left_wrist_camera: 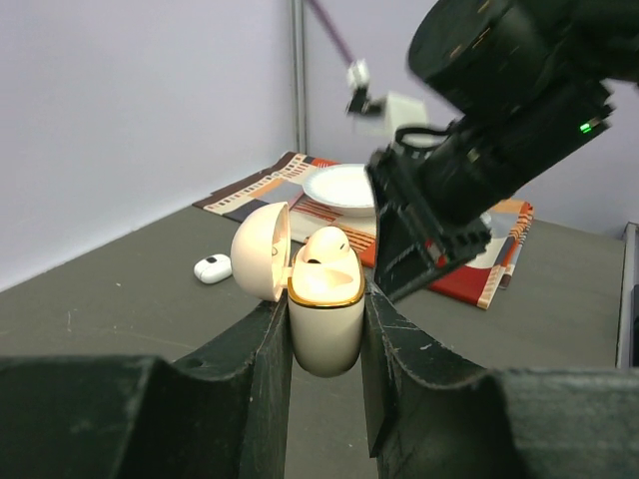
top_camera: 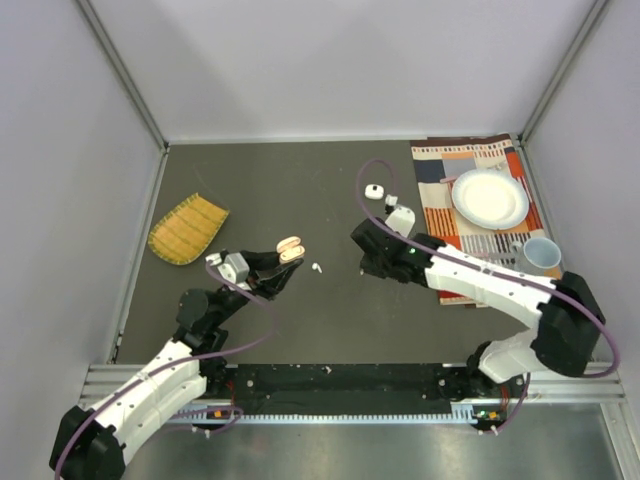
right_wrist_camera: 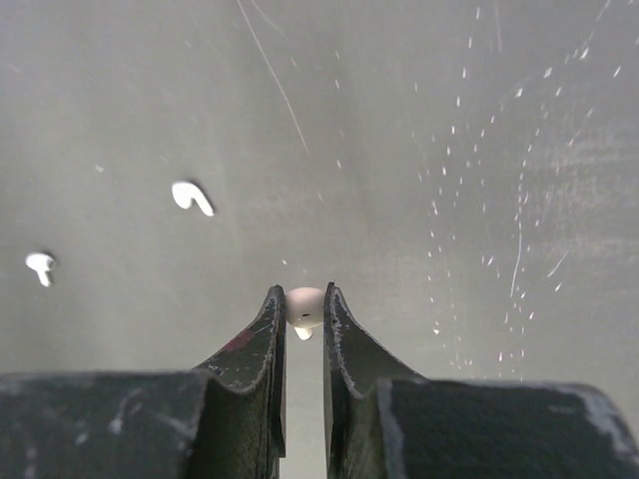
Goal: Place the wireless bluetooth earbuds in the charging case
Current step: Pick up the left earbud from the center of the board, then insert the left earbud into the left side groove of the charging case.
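My left gripper [top_camera: 283, 264] is shut on an open peach-pink charging case [top_camera: 290, 249] and holds it upright above the table. In the left wrist view the case [left_wrist_camera: 325, 317] sits between both fingers, lid [left_wrist_camera: 262, 249] swung left, and one peach-pink earbud [left_wrist_camera: 327, 245] sits in it. My right gripper [top_camera: 364, 258] hovers just right of the case, shut on a second peach-pink earbud [right_wrist_camera: 305, 306] at its fingertips. Two white earbuds [right_wrist_camera: 192, 196] [right_wrist_camera: 40, 263] lie on the table below it. One white earbud [top_camera: 316, 268] shows in the top view.
A closed white charging case [top_camera: 375, 190] lies at mid-table; it also shows in the left wrist view [left_wrist_camera: 213, 267]. A patterned placemat [top_camera: 440, 165] at back right carries a white plate [top_camera: 489, 197] and a cup [top_camera: 540, 254]. A yellow woven mat [top_camera: 187, 228] lies at left.
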Controlling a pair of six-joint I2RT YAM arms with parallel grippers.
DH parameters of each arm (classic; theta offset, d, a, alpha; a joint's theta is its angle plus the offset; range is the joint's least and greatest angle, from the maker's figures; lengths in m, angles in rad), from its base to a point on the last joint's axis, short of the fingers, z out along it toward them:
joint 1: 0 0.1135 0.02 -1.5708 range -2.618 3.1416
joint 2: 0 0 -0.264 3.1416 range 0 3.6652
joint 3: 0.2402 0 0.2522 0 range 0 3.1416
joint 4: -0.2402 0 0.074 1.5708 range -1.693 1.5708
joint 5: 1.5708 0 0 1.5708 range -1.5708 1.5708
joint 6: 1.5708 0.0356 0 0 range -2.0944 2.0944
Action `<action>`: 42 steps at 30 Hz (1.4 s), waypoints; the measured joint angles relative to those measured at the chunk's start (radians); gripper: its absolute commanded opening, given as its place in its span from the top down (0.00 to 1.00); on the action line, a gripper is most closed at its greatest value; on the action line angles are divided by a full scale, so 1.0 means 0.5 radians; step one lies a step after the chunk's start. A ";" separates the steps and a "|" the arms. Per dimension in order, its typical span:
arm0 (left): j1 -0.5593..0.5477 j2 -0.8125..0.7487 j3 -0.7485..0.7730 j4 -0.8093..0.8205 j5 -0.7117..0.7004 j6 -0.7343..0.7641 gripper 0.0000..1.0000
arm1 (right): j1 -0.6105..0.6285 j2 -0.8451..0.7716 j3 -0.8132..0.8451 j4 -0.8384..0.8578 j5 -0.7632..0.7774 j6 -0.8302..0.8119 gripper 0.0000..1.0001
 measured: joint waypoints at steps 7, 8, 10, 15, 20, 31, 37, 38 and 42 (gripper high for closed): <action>0.000 0.054 0.000 0.001 0.002 -0.001 1.00 | 0.231 -0.413 -0.175 0.298 0.589 -0.133 1.00; 0.000 0.060 0.000 0.000 0.002 -0.002 1.00 | 0.246 -0.466 -0.217 0.368 0.626 -0.166 1.00; 0.000 0.081 0.000 0.001 0.009 -0.001 1.00 | 0.257 -0.610 -0.362 0.600 0.682 -0.258 1.00; 0.000 0.112 0.001 0.006 0.027 -0.002 1.00 | 0.257 -0.890 -0.672 1.126 0.716 -0.487 1.00; 0.000 0.153 0.001 0.034 0.048 -0.005 1.00 | 0.257 -0.964 -0.813 1.704 0.579 -0.796 1.00; 0.000 0.176 0.001 0.090 0.056 -0.011 1.00 | 0.257 -0.977 -1.047 2.664 0.157 -1.083 1.00; 0.000 0.215 0.001 0.140 0.072 -0.010 1.00 | 0.284 -0.876 -1.047 3.026 -0.040 -1.153 1.00; 0.000 0.224 0.001 0.149 0.080 -0.010 1.00 | 0.295 -0.853 -1.047 3.058 -0.067 -1.166 1.00; 0.000 0.233 0.001 0.175 0.101 -0.006 1.00 | 0.330 -0.763 -1.045 3.124 -0.143 -1.166 1.00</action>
